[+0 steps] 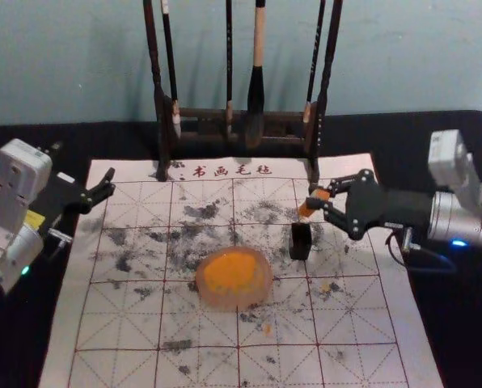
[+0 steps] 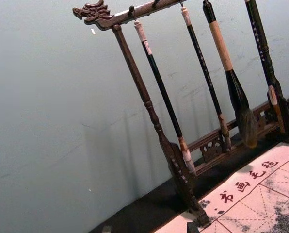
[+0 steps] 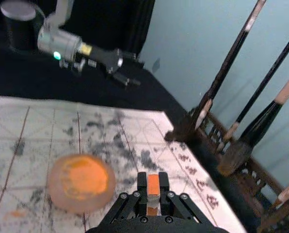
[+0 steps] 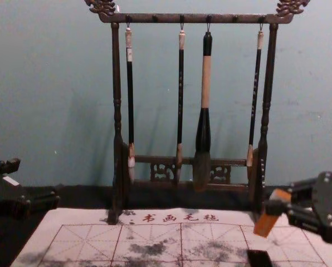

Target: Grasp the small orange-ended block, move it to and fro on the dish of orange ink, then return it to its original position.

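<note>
Background: a plain pale wall (image 1: 63, 56); before it, a brush rack (image 1: 324, 89), and a grid mat (image 1: 120, 339) laid over black cloth (image 1: 435, 129), presumably to catch drips.

Head view: my right gripper (image 1: 315, 197) grasps the orange-ended block (image 1: 307, 211), carried above the mat. Just beneath it, on the near side, stands a black block (image 1: 301, 241), purpose undetermined. The dish (image 1: 231, 304) with orange ink (image 1: 230, 270) lies nearer my body and to the left of that gripper, well within reach, in my judgement. Beyond it is the rack, its brushes hung clear of the ink.

Chest view: I hold the block by its upper part, tilted; the lower end juts free, which should let it meet the ink while sparing my fingers. My left gripper (image 4: 34, 182) is parked well apart, spread open, leaving the working space unobstructed.

Right wrist view: both pads press the block's sides, orange end and pale band between them. Grip found sound.

Left wrist view: rack and hanging brushes, not required for this job.
</note>
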You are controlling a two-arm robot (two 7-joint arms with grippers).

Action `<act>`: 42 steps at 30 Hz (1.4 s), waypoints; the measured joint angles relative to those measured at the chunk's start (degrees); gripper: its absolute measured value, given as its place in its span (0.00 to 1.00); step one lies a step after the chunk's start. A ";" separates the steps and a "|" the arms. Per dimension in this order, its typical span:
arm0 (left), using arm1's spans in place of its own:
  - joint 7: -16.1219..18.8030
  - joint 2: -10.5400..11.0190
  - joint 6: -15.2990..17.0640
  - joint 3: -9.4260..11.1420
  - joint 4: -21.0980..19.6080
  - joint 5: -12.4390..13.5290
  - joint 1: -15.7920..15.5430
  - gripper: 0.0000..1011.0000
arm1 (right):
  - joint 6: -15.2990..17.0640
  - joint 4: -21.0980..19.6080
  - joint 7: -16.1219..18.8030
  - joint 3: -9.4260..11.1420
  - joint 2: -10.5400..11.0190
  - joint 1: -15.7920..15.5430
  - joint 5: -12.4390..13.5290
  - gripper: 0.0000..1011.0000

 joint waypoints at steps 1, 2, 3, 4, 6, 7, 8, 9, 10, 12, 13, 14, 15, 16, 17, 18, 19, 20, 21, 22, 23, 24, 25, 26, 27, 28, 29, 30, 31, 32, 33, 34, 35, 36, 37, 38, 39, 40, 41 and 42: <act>0.00 0.00 0.00 0.00 0.00 0.00 0.00 0.99 | 0.15 -0.18 0.34 0.13 0.03 0.04 0.55 0.13; 0.00 0.00 0.00 0.00 0.00 0.00 0.00 0.99 | 0.45 -0.47 1.06 0.26 0.05 0.17 1.50 0.13; 0.00 0.00 0.00 0.00 0.00 0.00 0.00 0.99 | 0.45 -0.47 1.06 0.26 0.05 0.17 1.50 0.13; 0.00 0.00 0.00 0.00 0.00 0.00 0.00 0.99 | 0.82 -0.53 2.31 0.24 -0.16 0.65 2.80 0.13; 0.00 0.00 0.00 0.00 0.00 0.00 0.00 0.99 | 0.97 0.00 3.54 -0.34 -0.74 1.53 3.37 0.13; 0.00 0.00 0.00 0.00 0.00 0.00 0.00 0.99 | 0.98 0.28 3.91 -0.62 -0.99 1.84 3.47 0.13; 0.00 0.00 0.00 0.00 0.00 0.00 0.00 0.99 | 0.99 0.54 4.24 -0.83 -1.21 2.14 3.52 0.13; 0.00 0.00 0.00 0.00 0.00 0.00 0.00 0.99 | 0.97 1.36 5.01 -1.51 -1.86 2.95 3.52 0.13; 0.00 0.00 0.00 0.00 0.00 0.00 0.00 0.99 | 0.92 1.83 5.43 -1.82 -2.23 3.40 3.53 0.13; 0.00 0.00 0.00 0.00 0.00 0.00 0.00 0.99 | 0.81 3.63 6.70 -2.79 -3.58 4.83 3.75 0.13; 0.00 0.00 0.00 0.00 0.00 0.00 0.00 0.99 | 0.76 4.29 7.17 -3.15 -4.12 5.35 3.87 0.13; 0.00 0.00 0.00 0.00 0.00 0.00 0.00 0.99 | 0.67 4.95 7.62 -3.51 -4.62 5.84 3.92 0.13; 0.00 0.00 0.00 0.00 0.00 0.00 0.00 0.99 | 0.46 6.07 8.44 -4.15 -5.53 6.71 3.94 0.13; 0.00 0.00 0.00 0.00 0.00 0.00 0.00 0.99 | 0.34 6.68 8.87 -4.52 -6.08 7.22 3.98 0.13; 0.00 0.00 0.00 0.00 0.00 0.00 0.00 0.99 | 0.22 7.29 9.32 -4.85 -6.53 7.65 4.04 0.13; 0.00 0.00 0.00 0.00 0.00 0.00 0.00 0.99 | -0.05 8.54 10.07 -5.53 -7.54 8.45 4.09 0.13; 0.00 0.00 0.00 0.00 0.00 0.00 0.00 0.99 | -0.21 9.07 10.41 -5.84 -7.97 8.83 4.09 0.13; 0.00 0.00 0.00 0.00 0.00 0.00 0.00 0.99 | -0.41 9.66 10.71 -6.16 -8.40 9.22 4.09 0.13; 0.00 0.00 0.00 0.00 0.00 0.00 0.00 0.99 | -0.58 10.17 11.04 -6.48 -8.75 9.55 4.05 0.13; 0.00 0.00 0.00 0.00 0.00 0.00 0.00 0.99 | -0.94 11.17 11.63 -7.13 -9.50 10.22 3.93 0.13; 0.00 0.00 0.00 0.00 0.00 0.00 0.00 0.99 | -1.13 11.71 11.97 -7.44 -9.82 10.52 3.85 0.13; 0.00 0.00 0.00 0.00 0.00 0.00 0.00 0.99 | -1.29 12.22 12.25 -7.75 -10.11 10.77 3.73 0.13; 0.00 0.00 0.00 0.00 0.00 0.00 0.00 0.99 | -1.59 13.21 12.77 -8.36 -10.74 11.32 3.46 0.13; 0.00 0.00 0.00 0.00 0.00 0.00 0.00 0.99 | -1.73 13.69 13.03 -8.66 -11.00 11.59 3.31 0.13; 0.00 0.00 0.00 0.00 0.00 0.00 0.00 0.99 | -1.89 14.18 13.30 -8.95 -11.24 11.83 3.13 0.13; 0.00 0.00 0.00 0.00 0.00 0.00 0.00 0.99 | -2.02 14.60 13.54 -9.24 -11.43 12.02 2.96 0.13; 0.00 0.00 0.00 0.00 0.00 0.00 0.00 0.99 | -2.22 15.37 14.00 -9.74 -11.82 12.40 2.73 0.13; 0.00 0.00 0.00 0.00 0.00 0.00 0.00 0.99 | -2.30 15.83 14.25 -10.00 -12.02 12.61 2.61 0.13; 0.00 0.00 0.00 0.00 0.00 0.00 0.00 0.99 | -2.40 16.60 14.69 -10.43 -12.34 12.97 2.41 0.13; 0.00 0.00 0.00 0.00 0.00 0.00 0.00 0.99 | -2.42 16.90 14.97 -10.60 -12.46 13.13 2.36 0.13; 0.00 0.00 0.00 0.00 0.00 0.00 0.00 0.99 | -2.43 17.18 15.25 -10.77 -12.57 13.29 2.35 0.13; 0.00 0.00 0.00 0.00 0.00 0.00 0.00 0.99 | -2.43 17.37 15.46 -10.89 -12.65 13.40 2.35 0.13; 0.00 0.00 0.00 0.00 0.00 0.00 0.00 0.99 | -2.42 17.78 16.02 -11.16 -12.79 13.60 2.35 0.13; 0.00 0.00 0.00 0.00 0.00 0.00 0.00 0.99 | -2.41 17.99 16.28 -11.29 -12.85 13.71 2.35 0.13; 0.00 0.00 0.00 0.00 0.00 0.00 0.00 0.99 | -2.39 18.17 16.48 -11.44 -12.91 13.82 2.36 0.13; 0.00 0.00 0.00 0.00 0.00 0.00 0.00 0.99 | -2.34 18.53 16.78 -11.70 -13.01 14.04 2.31 0.13; 0.00 0.00 0.00 0.00 0.00 0.00 0.00 0.99 | -2.32 18.71 16.91 -11.83 -13.04 14.14 2.26 0.13; 0.00 0.00 0.00 0.00 0.00 0.00 0.00 0.99 | -2.31 18.87 17.00 -11.95 -13.09 14.24 2.21 0.13; 0.00 0.00 0.00 0.00 0.00 0.00 0.00 0.99 | -2.29 19.04 17.10 -12.07 -13.15 14.35 2.16 0.13; 0.00 0.00 0.00 0.00 0.00 0.00 0.00 0.99 | -2.19 19.36 17.38 -12.29 -13.29 14.62 2.09 0.13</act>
